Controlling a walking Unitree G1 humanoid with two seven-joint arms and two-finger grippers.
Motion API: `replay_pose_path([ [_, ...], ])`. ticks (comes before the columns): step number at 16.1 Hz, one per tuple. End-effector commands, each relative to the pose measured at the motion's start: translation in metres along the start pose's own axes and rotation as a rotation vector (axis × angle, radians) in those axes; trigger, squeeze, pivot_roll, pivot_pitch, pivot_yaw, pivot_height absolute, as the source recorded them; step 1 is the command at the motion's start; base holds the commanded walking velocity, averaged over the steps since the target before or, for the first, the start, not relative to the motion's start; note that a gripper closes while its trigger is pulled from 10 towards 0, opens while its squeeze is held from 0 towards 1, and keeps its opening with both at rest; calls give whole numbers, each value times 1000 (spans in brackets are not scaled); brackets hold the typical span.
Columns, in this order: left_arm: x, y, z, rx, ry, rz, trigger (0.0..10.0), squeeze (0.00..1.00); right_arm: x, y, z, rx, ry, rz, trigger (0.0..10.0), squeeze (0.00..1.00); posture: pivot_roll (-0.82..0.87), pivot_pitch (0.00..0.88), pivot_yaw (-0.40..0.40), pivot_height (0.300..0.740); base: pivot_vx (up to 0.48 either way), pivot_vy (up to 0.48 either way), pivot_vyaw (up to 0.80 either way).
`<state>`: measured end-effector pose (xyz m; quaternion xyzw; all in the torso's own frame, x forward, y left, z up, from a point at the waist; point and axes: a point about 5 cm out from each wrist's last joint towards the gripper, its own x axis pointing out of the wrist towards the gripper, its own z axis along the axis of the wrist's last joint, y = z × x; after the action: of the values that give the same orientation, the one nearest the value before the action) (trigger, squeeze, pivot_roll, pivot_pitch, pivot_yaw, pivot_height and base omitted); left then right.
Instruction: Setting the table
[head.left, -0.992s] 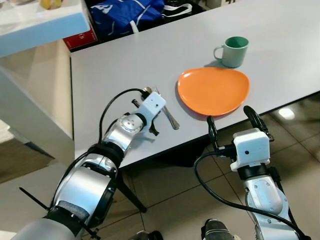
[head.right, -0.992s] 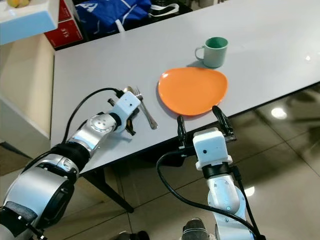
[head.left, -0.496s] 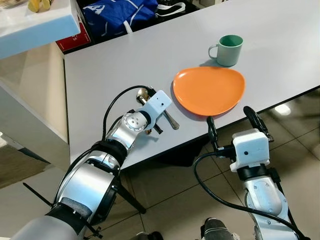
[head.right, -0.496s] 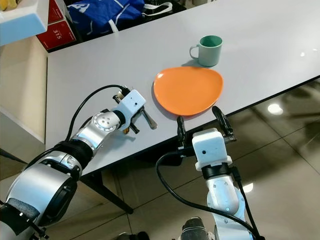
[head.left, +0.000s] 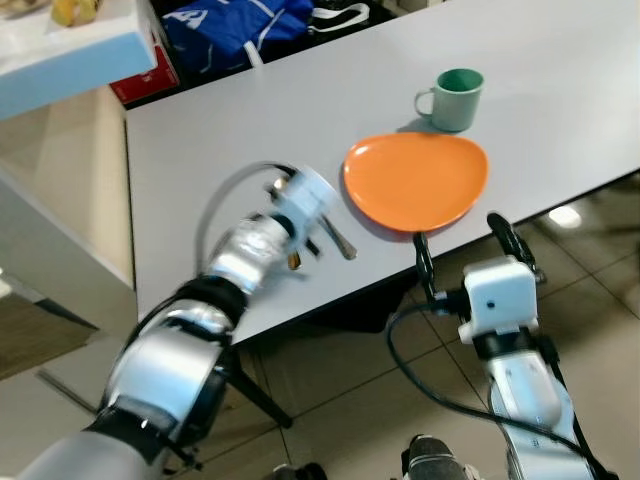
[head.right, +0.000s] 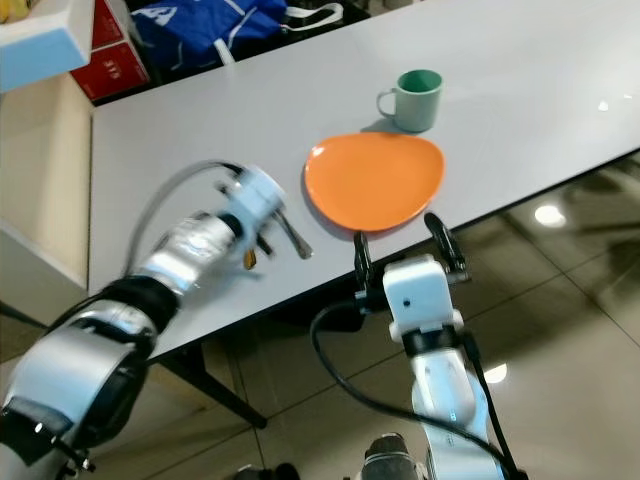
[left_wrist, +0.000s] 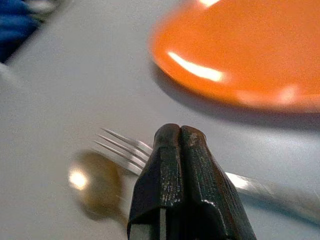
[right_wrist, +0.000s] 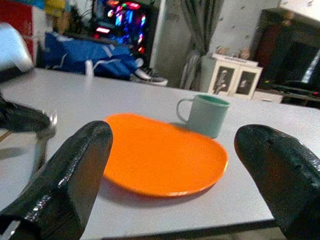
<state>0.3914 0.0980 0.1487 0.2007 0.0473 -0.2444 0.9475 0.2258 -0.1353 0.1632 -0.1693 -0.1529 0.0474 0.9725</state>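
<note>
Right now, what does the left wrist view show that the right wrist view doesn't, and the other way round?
Left wrist alone: the bowl of the spoon beside the fork's tines.

Right wrist alone: the green mug beyond the plate, the blue bag behind the table, and the open right claw short of the table edge.

Both: the orange plate on the grey table, the left claw and the fork.
</note>
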Motion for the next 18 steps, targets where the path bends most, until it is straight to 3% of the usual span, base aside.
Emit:
replay_pose_path([
  [1,-12,19,2,-122,-113,123,10000,0,10,2,-1,25,-10,-12,10000,0,-293,53,210,740,0,0,0],
  [3,-25,25,7,-180,-217,200,10000,0,18,2,-3,31,-15,-9,10000,0,-261,16,187,740,0,0,0],
  [5,-58,26,4,-248,-299,303,10000,0,32,5,-8,37,-29,19,10000,0,-197,0,153,740,0,0,0],
  [8,-115,22,-22,-331,-283,445,10000,0,50,14,-19,65,-16,64,10000,0,-122,0,105,740,0,0,0],
  [9,-118,21,-25,-335,-277,461,10000,0,53,15,-21,72,-8,72,10000,0,-103,0,88,740,0,0,0],
  [10,-130,10,-27,-351,-281,499,10000,0,59,18,-24,93,4,88,10000,0,-78,0,69,740,0,0,0],
  [12,-132,-5,-27,-359,-245,490,10000,0,63,23,-28,92,-1,113,10000,0,-60,0,56,740,0,0,0],
  [18,-125,-15,-26,-373,-170,439,10000,0,65,24,-31,113,-21,111,10000,0,-94,0,70,740,-339,150,0],
])
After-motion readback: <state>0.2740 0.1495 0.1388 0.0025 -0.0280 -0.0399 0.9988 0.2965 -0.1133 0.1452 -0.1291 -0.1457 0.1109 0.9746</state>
